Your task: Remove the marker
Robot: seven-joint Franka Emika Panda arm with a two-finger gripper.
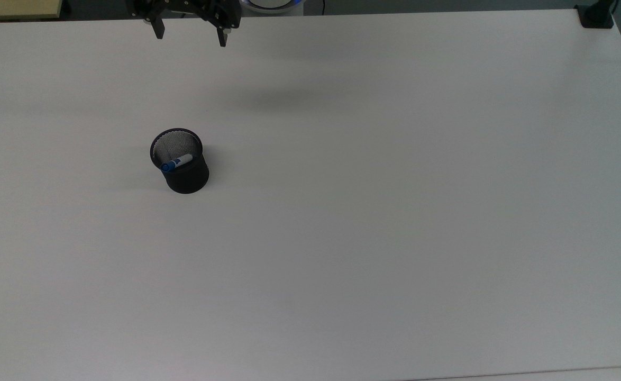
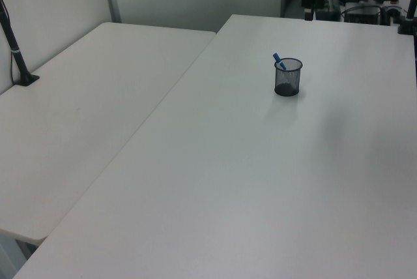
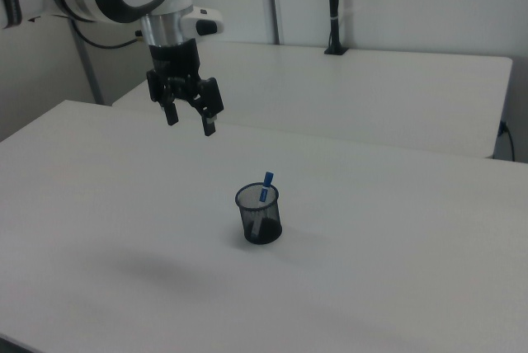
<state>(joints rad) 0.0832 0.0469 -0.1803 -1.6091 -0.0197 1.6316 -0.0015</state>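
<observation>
On the white table (image 3: 396, 287), toward the near side in the right view, stands a black mesh cup (image 3: 260, 216), alone and upright. The marker (image 3: 264, 190) leans inside it, its blue cap poking above the rim at the far side of the cup in the right view; in the top view it lies slantwise across the cup's mouth (image 1: 176, 162), cap end against the rim at the top view's left. In the left view the cap (image 2: 278, 60) sticks up past the rim toward the left view's left.

Farther back and higher, the gripper (image 3: 189, 120) hangs in the air with its jaws spread wide, holding nothing, well apart from the cup. In the top view it sits at the table's far edge (image 1: 189, 36).

The task looks barely begun: the approach is not yet made. The risks lie in the descent. The cup is light, judging by its mesh, and stands free, so a finger that strikes the rim could tip it or slide it. The marker leans, so jaws closing out of line with the cap could push it round the rim instead of pinching it. A lift off the barrel's axis might drag the cup up too.
</observation>
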